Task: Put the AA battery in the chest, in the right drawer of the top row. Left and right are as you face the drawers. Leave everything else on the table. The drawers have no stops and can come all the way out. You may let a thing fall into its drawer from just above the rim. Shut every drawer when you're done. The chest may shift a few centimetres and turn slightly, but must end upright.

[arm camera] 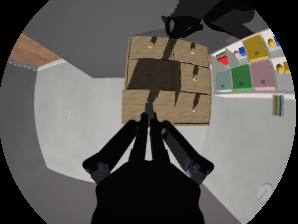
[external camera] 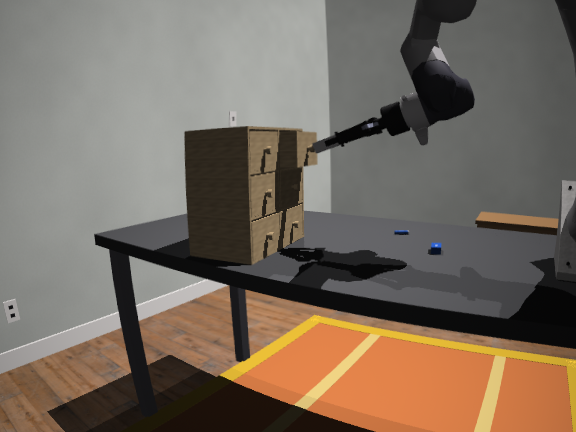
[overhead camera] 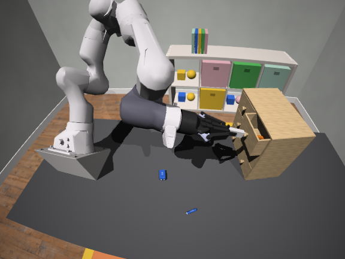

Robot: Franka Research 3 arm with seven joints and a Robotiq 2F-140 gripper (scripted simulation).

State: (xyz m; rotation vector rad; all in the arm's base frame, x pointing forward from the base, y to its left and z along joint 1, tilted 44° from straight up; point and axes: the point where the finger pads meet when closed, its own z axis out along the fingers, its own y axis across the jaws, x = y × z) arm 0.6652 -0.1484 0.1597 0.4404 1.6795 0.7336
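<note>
While the chest [overhead camera: 287, 117] [external camera: 217, 195] [arm camera: 200, 70] stands upright with its top-row right drawer [overhead camera: 248, 142] [external camera: 301, 156] [arm camera: 134, 109] pulled partway out, the pincer [overhead camera: 238, 132] [external camera: 320, 146] [arm camera: 148, 108] points straight at that drawer's front. Its fingers are closed right together with nothing between them, and the tips are at the knob [overhead camera: 245, 135] [external camera: 310, 148], touching it or very nearly.

From where I'm standing, the job looks close to its end. Inside the open drawer lies something orange [overhead camera: 260, 137], mostly hidden by the wall, and I take it to be the AA battery, already put away. I can't swear to that: a slim blue cylinder [overhead camera: 191, 211] [external camera: 401, 232] out on the table [overhead camera: 135, 204] [external camera: 350, 227] is battery-shaped too, and I can't read a label on either. The stubby blue block [overhead camera: 162, 174] [external camera: 436, 248] lies on the table as well, apart from the cylinder.

If the orange piece is the right one, all that's left is shutting this drawer; the others look shut, though the one below it is in deep shadow. A straight push near the knob should do it, but a crooked one could jam the drawer or turn the chest.
</note>
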